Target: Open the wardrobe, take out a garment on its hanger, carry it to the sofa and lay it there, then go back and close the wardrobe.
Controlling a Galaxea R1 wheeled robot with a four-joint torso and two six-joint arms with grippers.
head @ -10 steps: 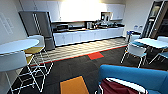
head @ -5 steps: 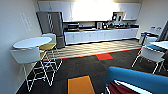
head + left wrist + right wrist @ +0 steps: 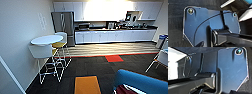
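Observation:
The blue sofa (image 3: 141, 81) shows its curved backrest at the lower right of the head view. Just in front of that backrest, at the picture's bottom edge, a bit of maroon cloth with a white stripe shows; it looks like the garment (image 3: 125, 89) lying on the sofa. Both wrist views look down on dark carpet past the robot's own dark plates.
By the left wall stands a round white high table (image 3: 47, 39) with a white stool (image 3: 41, 51) and a yellow stool (image 3: 58, 45). A fridge (image 3: 63, 25) and kitchen counter (image 3: 115, 35) line the far wall. A white chair (image 3: 162, 58) is at the right.
The whole head view has swung to the left: table, stools and kitchen have slid rightward in the picture, and the sofa sits further toward the lower right corner.

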